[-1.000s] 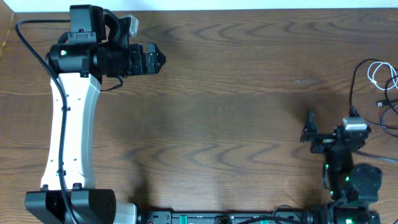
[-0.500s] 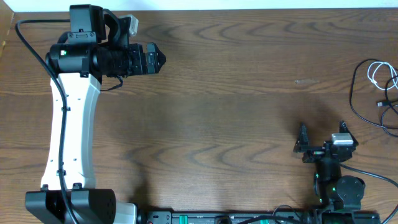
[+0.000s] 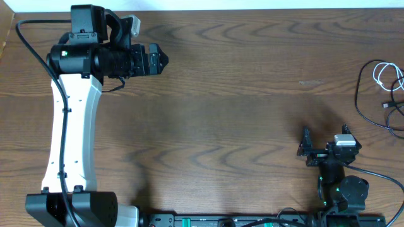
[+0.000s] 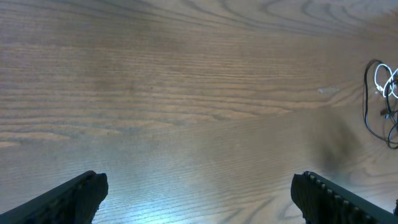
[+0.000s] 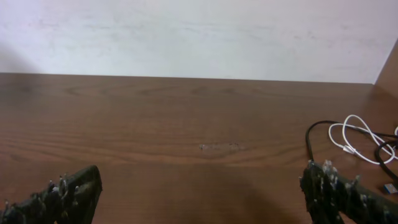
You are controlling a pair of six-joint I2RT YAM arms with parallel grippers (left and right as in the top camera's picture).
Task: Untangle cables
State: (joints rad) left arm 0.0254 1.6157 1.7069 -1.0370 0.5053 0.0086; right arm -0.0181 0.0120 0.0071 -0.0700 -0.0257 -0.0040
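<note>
The cables lie at the table's far right edge: a thin black cable point(image 3: 357, 101) curves round a looped white cable point(image 3: 377, 74), and both run out of frame. Seen from the right wrist, the white cable point(image 5: 354, 132) and black cable point(image 5: 308, 138) lie ahead and to the right. In the left wrist view the cables point(image 4: 378, 84) are far off at the right. My right gripper point(image 3: 326, 135) is open near the front edge, short of the cables, with nothing between its fingers point(image 5: 329, 190). My left gripper point(image 3: 159, 61) is open at the back left, over bare wood, far from the cables.
The brown wooden table point(image 3: 240, 94) runs wide between the two arms. A white wall point(image 5: 199, 37) stands behind its far edge. The left arm's white link point(image 3: 72, 126) and thick black cord point(image 3: 28, 47) occupy the left side. Both arm bases point(image 3: 344, 195) sit along the front edge.
My right gripper has drawn back toward the front edge and slightly left, away from the cables, then held nearly still. The left arm and the cables have not moved.
</note>
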